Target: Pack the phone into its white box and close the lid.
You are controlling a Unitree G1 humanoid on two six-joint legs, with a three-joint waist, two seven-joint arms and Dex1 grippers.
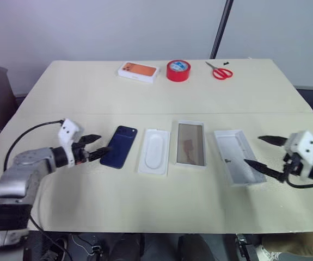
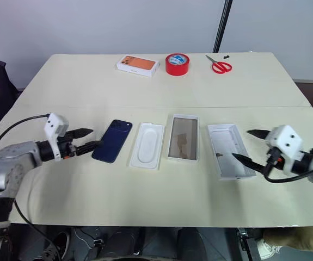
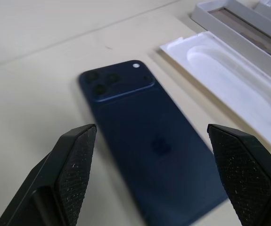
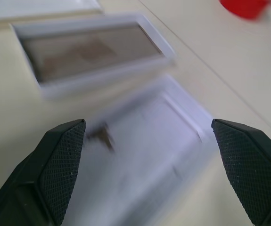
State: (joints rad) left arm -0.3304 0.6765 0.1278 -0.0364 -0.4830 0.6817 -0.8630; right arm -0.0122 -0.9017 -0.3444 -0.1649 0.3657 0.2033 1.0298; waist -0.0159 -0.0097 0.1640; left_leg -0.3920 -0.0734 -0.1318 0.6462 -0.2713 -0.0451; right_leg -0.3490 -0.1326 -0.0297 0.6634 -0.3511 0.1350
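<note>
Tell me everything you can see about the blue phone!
The phone is slim, dark navy and shiny, lying flat on the cream table with its back up. A wide camera bump with round lenses spans the far end. It lies slightly slanted, just left of the white insert. The left gripper is open right beside it, not holding it.

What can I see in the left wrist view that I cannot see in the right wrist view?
Left wrist view alone: the phone, lying back up with its camera bump visible, between the open left gripper fingers, and the white insert beside it.
Right wrist view alone: the open right gripper, and part of the red tape roll.
Both views: the white box with its brownish floor, the lid, and the table.
</note>
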